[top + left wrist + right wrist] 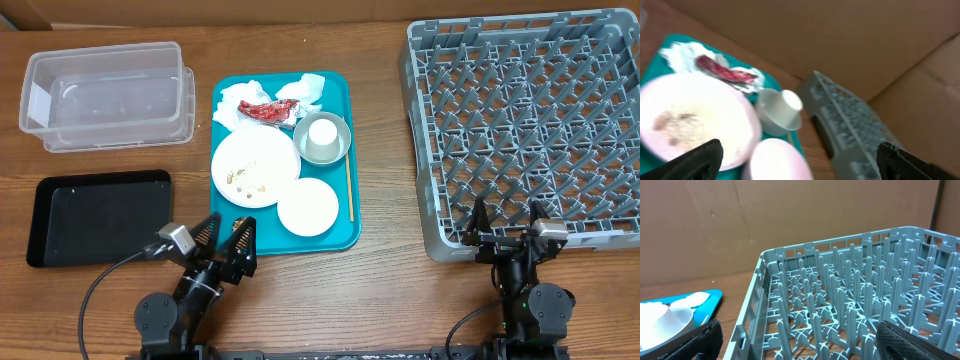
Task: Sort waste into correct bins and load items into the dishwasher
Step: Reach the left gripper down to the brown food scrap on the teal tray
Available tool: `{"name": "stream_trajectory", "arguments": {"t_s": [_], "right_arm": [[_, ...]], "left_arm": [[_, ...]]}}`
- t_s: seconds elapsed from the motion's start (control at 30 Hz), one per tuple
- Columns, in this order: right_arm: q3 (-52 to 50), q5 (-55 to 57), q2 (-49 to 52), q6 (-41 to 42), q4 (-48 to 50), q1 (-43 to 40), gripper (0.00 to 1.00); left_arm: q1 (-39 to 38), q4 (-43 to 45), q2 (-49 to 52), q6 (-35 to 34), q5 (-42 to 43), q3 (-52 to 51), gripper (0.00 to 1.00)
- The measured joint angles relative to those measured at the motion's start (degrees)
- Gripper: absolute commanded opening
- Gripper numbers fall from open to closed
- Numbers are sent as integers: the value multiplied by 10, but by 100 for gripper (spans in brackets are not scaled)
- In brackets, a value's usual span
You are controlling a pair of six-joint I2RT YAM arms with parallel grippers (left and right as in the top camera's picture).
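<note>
The waste sat at the far end of the teal tray: crumpled white napkins with a red wrapper lying across them, both probably feather-light and soft, so a pinch on a raised fold should have lifted them, though the wrapper looked crinkly and might have slipped. Beside them the small white cup stood inside the grey-rimmed bowl; both seemed rigid and smooth, best taken by the rim, cup first. The large white plate, scattered with crumbs too fine to pinch, and the smaller dish just beside it lay flat, stiff and likely slick, leaving only their edges to grip. The thin wooden stick lay along the tray's right side, light but low and awkward to get under. The clear tub and the black tray waited to the left, the grey dish rack to the right. The left gripper hung at the tray's near corner, jaws spread wide and holding nothing; the right gripper, equally wide and empty, faced the rack's near edge.
</note>
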Motion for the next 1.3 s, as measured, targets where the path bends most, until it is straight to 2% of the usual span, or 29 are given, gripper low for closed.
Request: {"name": "stream_trajectory", "arguments": {"t_s": [0.13, 0.23, 0.33, 0.47, 0.7, 0.83, 1.03, 1.17, 1.3], "right_arm": [[0, 0, 0, 0, 0, 0, 100], [0, 0, 0, 0, 0, 0, 100], [0, 0, 0, 0, 0, 0, 100], [0, 0, 0, 0, 0, 0, 100], [0, 0, 0, 0, 0, 0, 100], [0, 0, 0, 0, 0, 0, 100], [0, 0, 0, 0, 0, 0, 100], [0, 0, 0, 0, 0, 0, 100], [0, 0, 0, 0, 0, 0, 100]], "left_arm": [[0, 104, -1, -50, 60, 1, 100], [0, 101, -1, -63, 92, 11, 100], [0, 23, 5, -61, 109, 47, 100], [0, -161, 82, 7, 108, 170, 100], [0, -522, 362, 220, 34, 470, 100], [0, -641, 507, 289, 3, 585, 100], [-1, -686, 654, 310, -26, 619, 100], [-27, -709, 733, 253, -124, 618, 100], [-81, -692, 782, 202, -217, 618, 100]]}}
